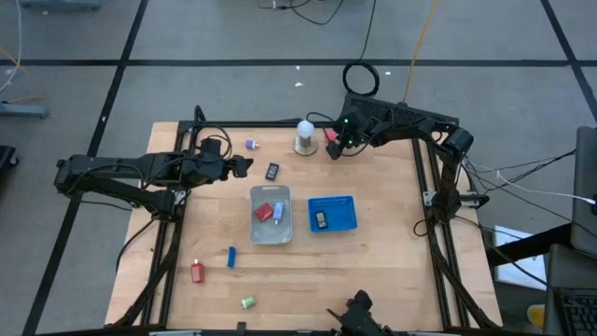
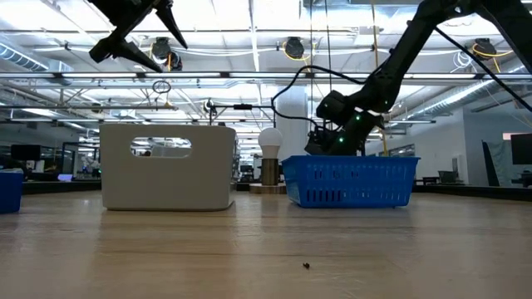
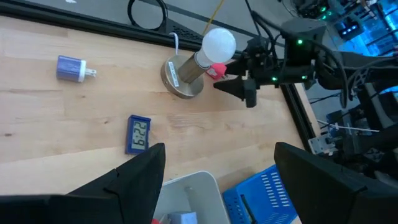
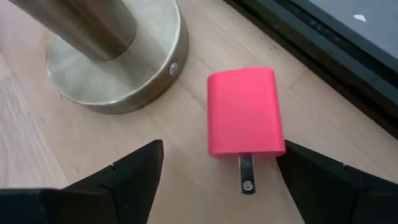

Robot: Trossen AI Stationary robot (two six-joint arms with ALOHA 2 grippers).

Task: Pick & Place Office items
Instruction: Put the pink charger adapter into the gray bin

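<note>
Lying flat: pink-red plug-in charger [image 4: 244, 112], metal prong outward.

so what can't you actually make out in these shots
- Contents of the grey tray: high view, red and pale items too small to identify.
- Dark item in the blue basket: too small; low view, the mesh wall hides it.
- Pink plug: prong ends in the low view are hidden by the blue basket.

Right tool [image 4: 217, 171] low with fingers spread wide; left tool [image 3: 217, 180] raised, fingers apart.
</note>
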